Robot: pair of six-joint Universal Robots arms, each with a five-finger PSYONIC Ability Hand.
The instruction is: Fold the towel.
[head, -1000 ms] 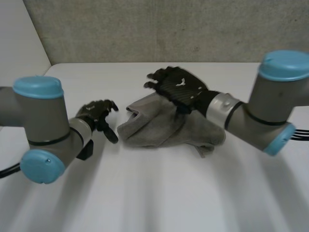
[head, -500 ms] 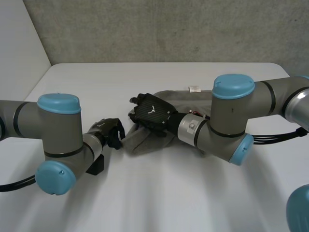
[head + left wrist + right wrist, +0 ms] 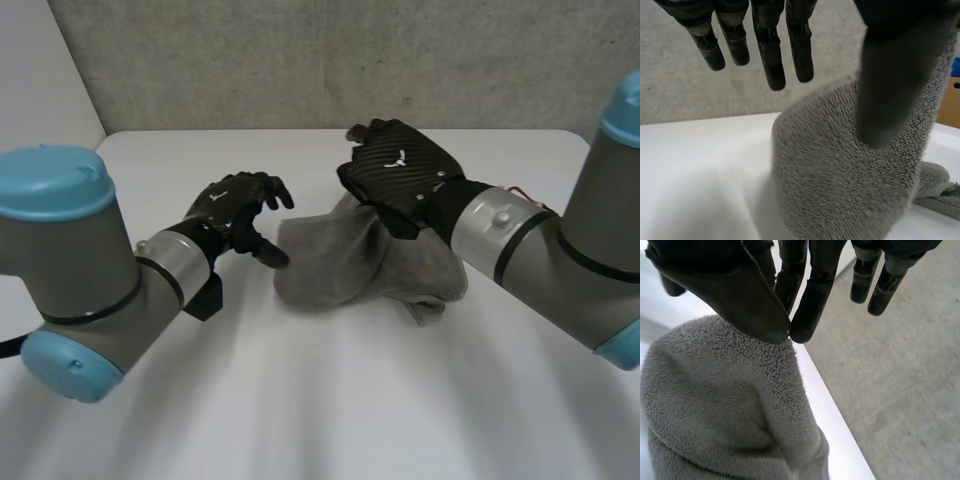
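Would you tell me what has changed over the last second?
The right hand has risen from low on the towel, pinching a fold and pulling it up into a peak. The left hand has lifted away from the towel's edge and opened. The towel's other end stays bunched on the table.

I see my right hand point(image 3: 398, 178) curled over the towel point(image 3: 345, 268) at its raised 12 o'clock edge, my left hand point(image 3: 232, 208) spread just off its 9 o'clock side.
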